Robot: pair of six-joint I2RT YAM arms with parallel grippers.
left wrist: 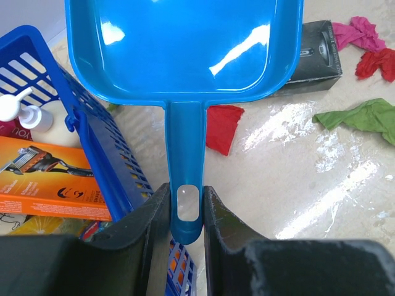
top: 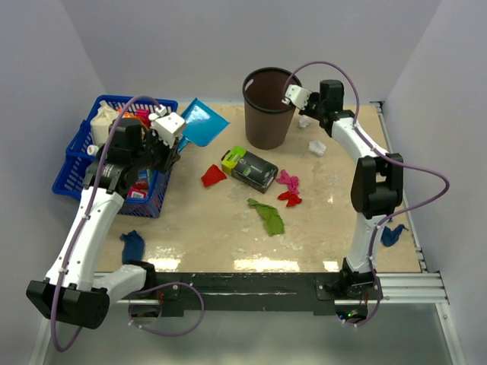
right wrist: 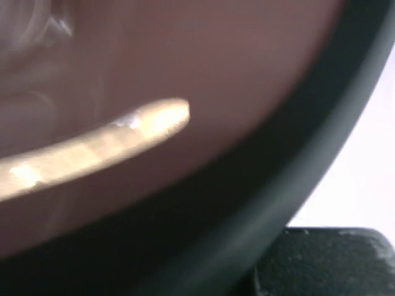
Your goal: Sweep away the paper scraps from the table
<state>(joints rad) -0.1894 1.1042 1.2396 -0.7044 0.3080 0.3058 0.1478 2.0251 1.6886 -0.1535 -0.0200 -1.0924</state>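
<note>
Top view: we see the right gripper (top: 291, 93) at the rim of the dark brown round plastic bin (top: 266, 131) behind the black-and-lime box (top: 253, 170). Its jaws are hidden, so we can't tell the grip. Red, green and pink crumpled paper scraps (top: 268, 216) lie around the box on the mottled beige table (top: 327, 228).
Left wrist: left gripper (left wrist: 187, 209) is clamped on the handle of the blue plastic dustpan (left wrist: 185, 49), which partly hides the box.
Right wrist: only blurred bin rim, plus one black finger (right wrist: 327, 259) cut off.
</note>
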